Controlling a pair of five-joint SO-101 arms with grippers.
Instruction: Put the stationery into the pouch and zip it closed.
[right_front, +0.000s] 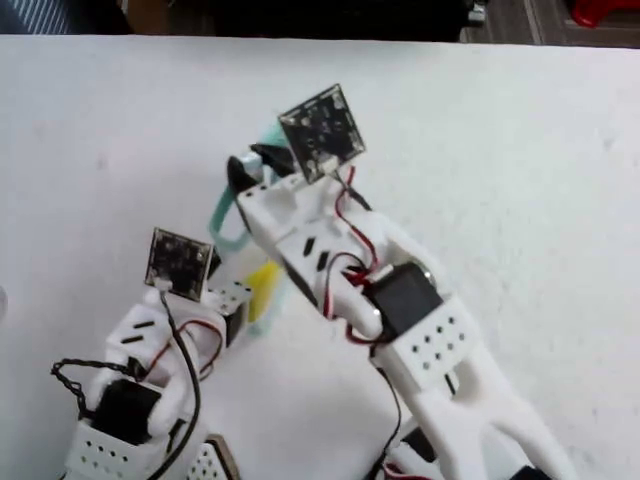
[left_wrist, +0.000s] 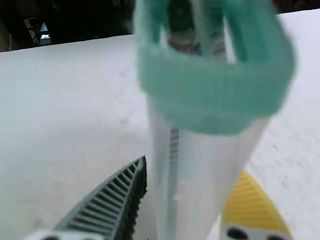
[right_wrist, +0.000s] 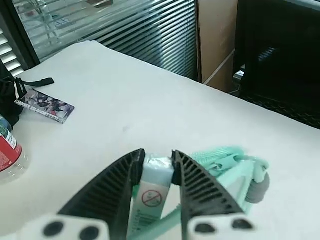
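A white desk (right_front: 520, 150) is carrying two arms. The right arm (right_front: 420, 330) is stretching from the near right corner toward the desk's middle, its gripper (right_wrist: 157, 154) clamping a small pale-green stationery block (right_wrist: 152, 192). The left arm (right_front: 140, 400) is crouching at the near left corner, its gripper (left_wrist: 195, 167) pinching the translucent, mint-trimmed pouch (left_wrist: 215, 100) between a dark jaw and a yellow one. The pouch is sitting near the desk's middle, just beside the block. Open desk is spreading toward the far and right edges. A printed card (right_wrist: 45, 105) is lying by a desk edge, well apart.
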